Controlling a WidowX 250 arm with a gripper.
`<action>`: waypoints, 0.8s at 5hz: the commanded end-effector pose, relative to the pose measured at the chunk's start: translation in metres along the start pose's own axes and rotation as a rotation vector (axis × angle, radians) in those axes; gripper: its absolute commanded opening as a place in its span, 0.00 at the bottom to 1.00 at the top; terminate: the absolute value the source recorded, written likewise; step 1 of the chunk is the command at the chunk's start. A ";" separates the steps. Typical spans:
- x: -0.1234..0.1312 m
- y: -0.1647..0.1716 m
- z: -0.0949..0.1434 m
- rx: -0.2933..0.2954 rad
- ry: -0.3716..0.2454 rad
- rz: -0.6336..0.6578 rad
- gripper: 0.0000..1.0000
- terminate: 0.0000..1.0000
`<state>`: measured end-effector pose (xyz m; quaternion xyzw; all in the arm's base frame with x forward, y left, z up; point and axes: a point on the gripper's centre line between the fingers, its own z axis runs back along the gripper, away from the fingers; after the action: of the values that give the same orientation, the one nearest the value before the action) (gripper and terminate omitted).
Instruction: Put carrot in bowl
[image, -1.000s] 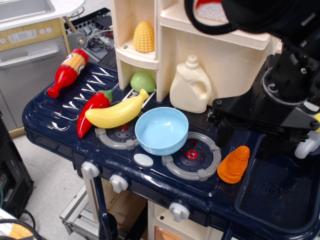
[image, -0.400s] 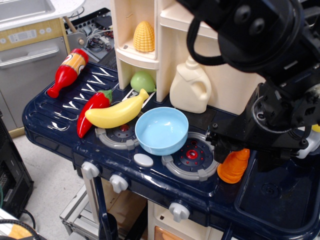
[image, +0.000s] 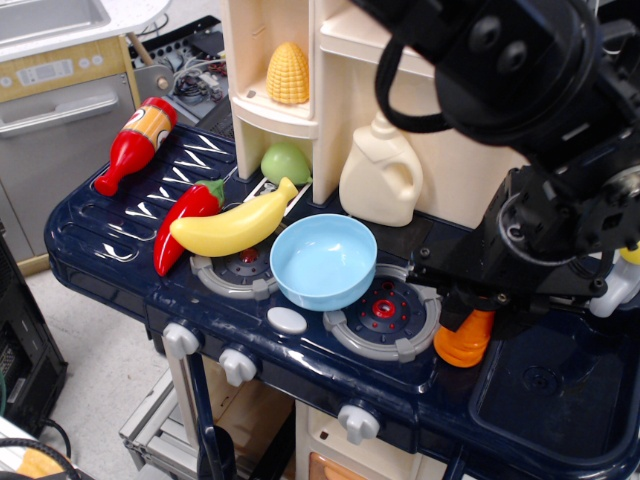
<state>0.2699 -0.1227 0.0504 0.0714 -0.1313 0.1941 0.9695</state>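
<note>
The orange carrot (image: 463, 342) stands on the dark blue toy stove top, right of the front right burner (image: 385, 312). Only its lower half shows. My black gripper (image: 480, 306) has come down over the carrot's upper part and hides it. Its fingers sit on either side of the carrot's tip, and I cannot see how far apart they stand. The light blue bowl (image: 323, 261) sits empty between the two burners, left of the carrot.
A yellow banana (image: 236, 226) and a red chili pepper (image: 184, 221) lie left of the bowl. A cream jug (image: 380, 173) stands behind it. A sink basin (image: 555, 385) lies right of the carrot. A ketchup bottle (image: 136, 143) lies at the far left.
The arm has swung in from the upper right and come down over the carrot, now covering its top. The carrot and the bowl have not moved.
</note>
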 end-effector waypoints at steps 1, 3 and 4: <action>0.033 0.032 0.054 0.163 -0.039 -0.110 0.00 0.00; 0.054 0.082 0.067 0.284 -0.109 -0.314 0.00 0.00; 0.056 0.094 0.051 0.205 -0.139 -0.312 0.00 0.00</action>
<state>0.2633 -0.0237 0.1075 0.2063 -0.1479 0.0497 0.9660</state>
